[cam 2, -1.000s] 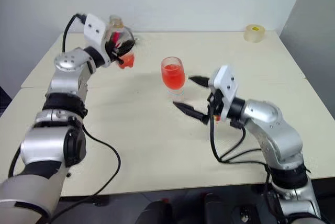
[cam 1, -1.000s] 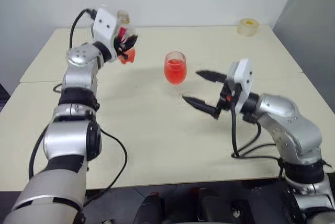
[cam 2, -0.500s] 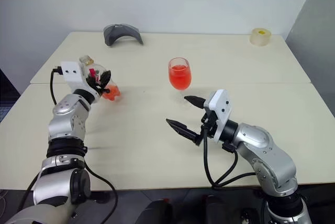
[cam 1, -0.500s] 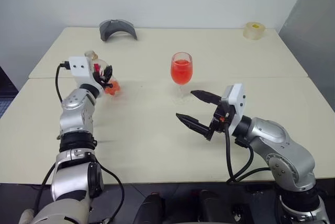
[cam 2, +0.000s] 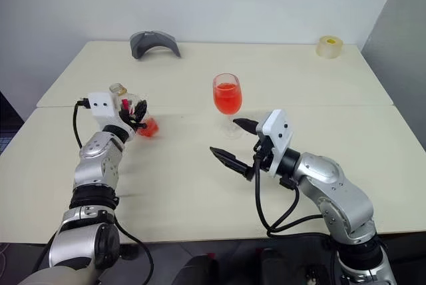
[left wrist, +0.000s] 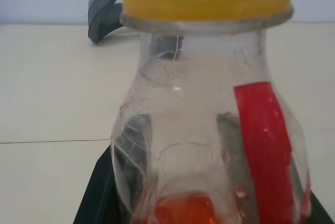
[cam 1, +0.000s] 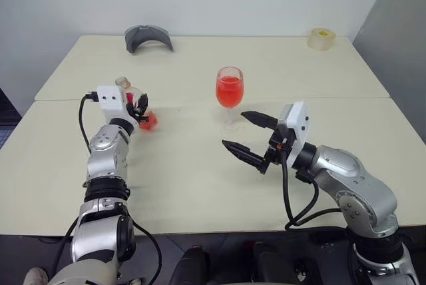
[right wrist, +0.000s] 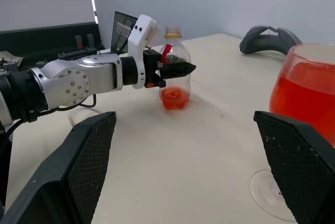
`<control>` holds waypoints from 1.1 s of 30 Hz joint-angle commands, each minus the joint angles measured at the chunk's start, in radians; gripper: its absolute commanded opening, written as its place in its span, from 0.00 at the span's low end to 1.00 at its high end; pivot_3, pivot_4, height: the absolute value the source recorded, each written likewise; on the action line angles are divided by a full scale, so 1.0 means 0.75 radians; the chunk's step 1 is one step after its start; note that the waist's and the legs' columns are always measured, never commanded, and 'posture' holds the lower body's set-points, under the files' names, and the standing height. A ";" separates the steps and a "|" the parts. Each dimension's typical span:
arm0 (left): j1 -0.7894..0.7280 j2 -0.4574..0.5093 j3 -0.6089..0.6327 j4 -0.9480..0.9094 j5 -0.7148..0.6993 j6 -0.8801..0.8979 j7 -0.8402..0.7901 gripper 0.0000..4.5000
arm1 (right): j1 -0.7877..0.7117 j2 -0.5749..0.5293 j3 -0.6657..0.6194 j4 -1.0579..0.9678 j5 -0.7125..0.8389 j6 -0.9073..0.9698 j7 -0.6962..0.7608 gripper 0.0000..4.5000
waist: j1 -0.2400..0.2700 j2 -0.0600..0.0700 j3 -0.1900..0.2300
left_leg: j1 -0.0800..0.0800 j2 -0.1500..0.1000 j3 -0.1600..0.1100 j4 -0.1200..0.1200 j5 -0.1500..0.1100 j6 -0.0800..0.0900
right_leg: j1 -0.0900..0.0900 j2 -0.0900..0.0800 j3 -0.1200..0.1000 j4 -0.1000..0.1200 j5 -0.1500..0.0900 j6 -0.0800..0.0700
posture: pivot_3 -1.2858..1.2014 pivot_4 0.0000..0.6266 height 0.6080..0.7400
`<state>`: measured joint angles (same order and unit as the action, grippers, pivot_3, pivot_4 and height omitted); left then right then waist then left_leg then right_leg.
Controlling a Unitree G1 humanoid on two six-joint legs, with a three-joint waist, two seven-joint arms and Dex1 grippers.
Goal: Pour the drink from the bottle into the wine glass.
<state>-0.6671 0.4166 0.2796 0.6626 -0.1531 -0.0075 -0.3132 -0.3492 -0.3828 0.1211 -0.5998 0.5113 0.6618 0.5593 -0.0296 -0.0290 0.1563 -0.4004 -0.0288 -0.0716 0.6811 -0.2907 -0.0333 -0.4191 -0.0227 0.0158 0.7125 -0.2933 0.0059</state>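
open table (cam 1: 200, 185) btwn arms, wine glass (cam 1: 229, 92) blocks centre, bottle (cam 2: 136, 115) left

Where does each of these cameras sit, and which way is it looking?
Head pair: forward and down over the table; both arms show, wine glass between.
Left wrist: along the left gripper, close on the bottle.
Right wrist: between the right gripper's fingers, across the table.
Shared: bottle, grey object.

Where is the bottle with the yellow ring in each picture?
Left eye view: bottle at left-middle, in the left gripper.
Right eye view: left-middle.
Left wrist view: up close, centre.
Right wrist view: upper middle, standing on the table.
Shared landmark: the grey curved object at the table's far edge, behind the bottle.
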 commanded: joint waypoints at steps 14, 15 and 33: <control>0.153 -0.001 -0.017 -0.215 -0.015 0.068 0.033 0.99 | -0.053 0.002 -0.018 -0.005 -0.005 -0.010 -0.023 1.00 | -0.001 0.000 -0.001 | 0.000 0.000 0.000 -0.001 0.000 0.000 | 0.000 0.000 0.000 0.000 0.000 0.000 | 0.52 0.24 1.00; 0.190 -0.003 -0.013 -0.285 -0.024 0.102 0.035 0.99 | -0.049 0.003 -0.018 -0.010 -0.003 -0.007 -0.028 1.00 | -0.002 0.000 -0.001 | 0.000 0.000 0.000 -0.001 0.000 0.000 | 0.000 0.000 0.000 0.000 0.000 0.000 | 0.52 0.24 1.00; 0.778 -0.100 0.054 -1.486 -0.245 0.849 0.245 0.99 | 0.268 -0.007 -0.098 -0.137 -0.162 0.098 -0.364 1.00 | 0.006 0.000 -0.001 | 0.004 0.002 -0.003 -0.002 -0.003 0.005 | 0.009 0.001 -0.001 -0.007 0.000 0.000 | 0.52 0.24 1.00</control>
<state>-0.0813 0.3415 0.3194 -0.3592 -0.3148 0.5937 -0.1463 -0.1527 -0.4009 0.0830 -0.6542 0.4186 0.7236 0.3512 -0.0252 -0.0291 0.1555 -0.3970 -0.0275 -0.0745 0.6797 -0.2931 -0.0294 -0.4115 -0.0220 0.0143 0.7069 -0.2935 0.0058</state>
